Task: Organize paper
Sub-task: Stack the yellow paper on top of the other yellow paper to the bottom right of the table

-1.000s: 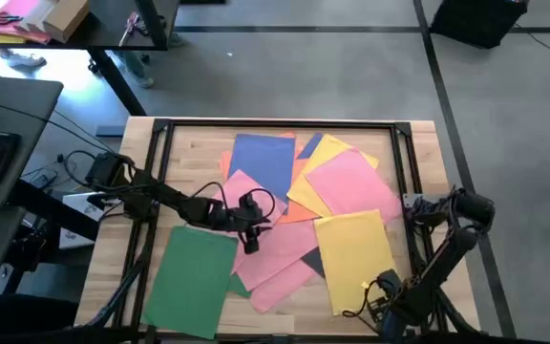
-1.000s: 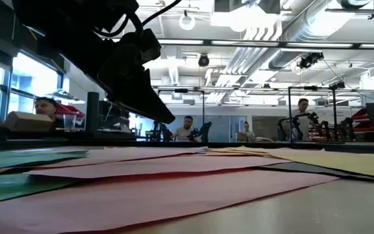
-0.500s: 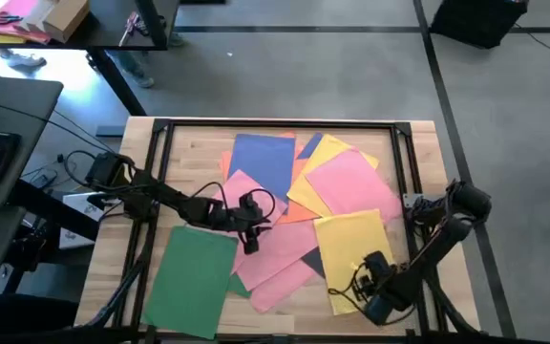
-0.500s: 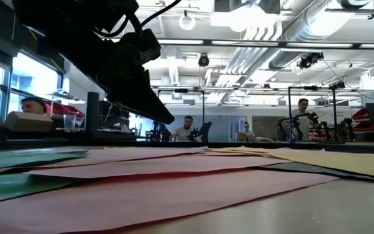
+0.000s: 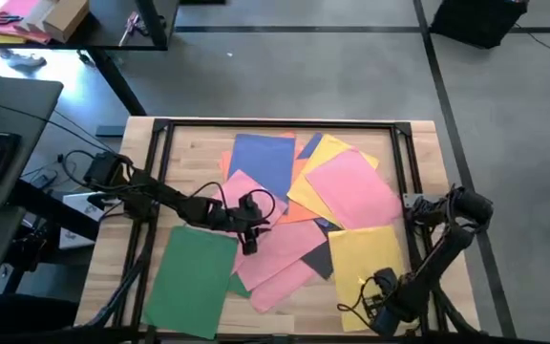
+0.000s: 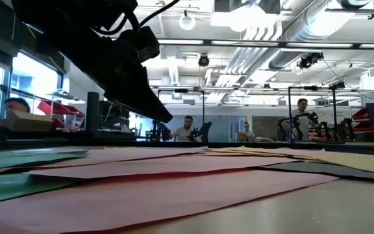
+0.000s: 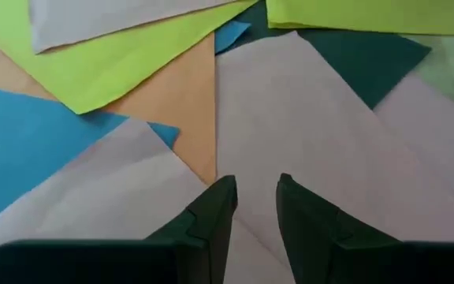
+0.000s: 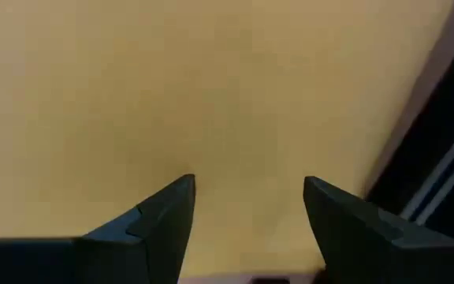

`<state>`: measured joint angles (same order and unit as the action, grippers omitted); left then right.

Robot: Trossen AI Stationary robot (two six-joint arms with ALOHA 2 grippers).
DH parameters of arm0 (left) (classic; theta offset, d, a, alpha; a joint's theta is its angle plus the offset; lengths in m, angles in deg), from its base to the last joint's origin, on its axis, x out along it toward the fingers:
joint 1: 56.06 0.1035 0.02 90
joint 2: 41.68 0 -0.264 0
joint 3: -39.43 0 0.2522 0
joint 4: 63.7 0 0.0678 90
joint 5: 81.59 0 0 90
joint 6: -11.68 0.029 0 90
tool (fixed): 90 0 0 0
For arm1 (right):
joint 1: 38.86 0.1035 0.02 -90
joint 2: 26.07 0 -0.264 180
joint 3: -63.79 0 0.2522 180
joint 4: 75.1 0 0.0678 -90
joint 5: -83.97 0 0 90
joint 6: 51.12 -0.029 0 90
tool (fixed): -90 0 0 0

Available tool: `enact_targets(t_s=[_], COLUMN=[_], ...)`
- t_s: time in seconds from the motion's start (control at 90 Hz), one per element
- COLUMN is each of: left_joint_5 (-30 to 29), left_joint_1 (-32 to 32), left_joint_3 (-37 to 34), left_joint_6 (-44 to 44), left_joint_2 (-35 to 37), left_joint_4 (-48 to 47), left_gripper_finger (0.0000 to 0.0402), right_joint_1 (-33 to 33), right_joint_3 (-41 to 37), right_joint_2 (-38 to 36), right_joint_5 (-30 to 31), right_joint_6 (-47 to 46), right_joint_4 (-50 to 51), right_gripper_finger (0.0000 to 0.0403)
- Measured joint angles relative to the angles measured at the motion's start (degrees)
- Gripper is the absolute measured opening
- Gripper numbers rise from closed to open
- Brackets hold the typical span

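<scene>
Presently catalogued, high view:

- Paper (image 5: pixel 285 205): loose overlapping spread at centre of the light wooden surface (image 5: pixel 194 139). Blue sheet (image 5: pixel 264 161) at upper centre; pink sheet (image 5: pixel 351 186) right of it, over a yellow sheet (image 5: pixel 325 150); orange sliver (image 5: pixel 299 214) at mid-spread; dark grey sheet (image 5: pixel 321 258) partly covered at lower centre; further pink sheets (image 5: pixel 280 258) at lower centre; green sheet (image 5: pixel 191 282) at lower left, apart from the main heap save for its right edge; second yellow sheet (image 5: pixel 366 263) at lower right.
- Left end effector (image 5: pixel 249 246): centre-left of frame, above the pink sheets beside the green sheet's upper right corner. Fingers (image 7: pixel 211 225) narrowly parted in the left wrist view, holding nothing, pink paper beneath.
- Right end effector (image 5: pixel 382 304): lower right of frame, at the lower edge of the second yellow sheet. Fingers (image 8: pixel 160 217) spread wide in the right wrist view, yellow paper filling the space beyond, nothing gripped.
- Low view: sheets lying flat across the surface; dark arm (image 6: pixel 102 55) at upper left; seated people (image 6: pixel 188 128) in the room behind.
</scene>
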<state>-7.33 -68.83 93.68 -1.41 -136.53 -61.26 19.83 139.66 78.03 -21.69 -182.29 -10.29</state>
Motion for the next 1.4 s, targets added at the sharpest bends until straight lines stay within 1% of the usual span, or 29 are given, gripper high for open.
enact_targets(t_s=[0.056, 0.244, 0.311, 0.378, 0.489, 0.556, 0.756, 0.911, 1.056, 1.189, 1.4], left_joint_5=[0.02, 0.02, -0.01, 0.04, 0.14, 0.20, 0.22, 0.22, 0.22, 0.19, -0.23], left_joint_1=[0.00, 0.00, 0.00, 0.00, -0.02, -0.02, -0.04, -0.04, -0.04, -0.04, 0.11], left_joint_3=[0.00, 0.00, 0.00, 0.00, 0.00, 0.00, 0.00, 0.00, 0.00, -0.02, -0.04], left_joint_6=[0.22, 0.22, 0.22, 0.20, -0.13, -0.24, -0.24, -0.24, -0.21, -0.21, -0.09], left_joint_2=[0.00, 0.00, 0.00, 0.00, 0.02, 0.02, 0.04, 0.04, 0.04, 0.39, 2.09], left_joint_4=[0.01, -0.03, -0.02, -0.06, -0.17, -0.32, -1.74, -1.97, -1.96, -2.59, -2.82], left_gripper_finger=[0.0085, 0.0085, 0.0085, 0.0085, 0.0085, 0.0085, 0.0085, 0.0085, 0.0085, 0.0085, 0.0085], right_joint_1=[-0.71, -4.50, -5.96, -7.43, -8.98, -9.23, -7.64, -7.05, -7.13, -7.95, -8.57], right_joint_3=[0.47, 2.39, 1.55, -0.65, -5.02, -6.44, -5.59, -5.42, -5.43, -5.68, -5.71], right_joint_2=[-0.08, -0.60, -0.60, -0.60, -1.03, -1.24, -1.64, -2.09, -2.10, -3.66, -8.62], right_joint_5=[1.27, 11.58, 14.20, 15.59, 15.73, 13.88, 7.99, 7.00, 7.77, 8.63, 14.08], right_joint_6=[0.16, 4.64, 7.71, 10.43, 11.22, 9.81, 2.57, 1.74, 1.82, 2.88, 3.77], right_joint_4=[1.04, 9.53, 10.53, 9.39, 3.64, 1.52, -0.86, -3.60, -1.91, 0.85, 4.83], right_gripper_finger=[0.0224, 0.0224, 0.0224, 0.0224, 0.0224, 0.0224, 0.0224, 0.0224, 0.0224, 0.0224, 0.0224])
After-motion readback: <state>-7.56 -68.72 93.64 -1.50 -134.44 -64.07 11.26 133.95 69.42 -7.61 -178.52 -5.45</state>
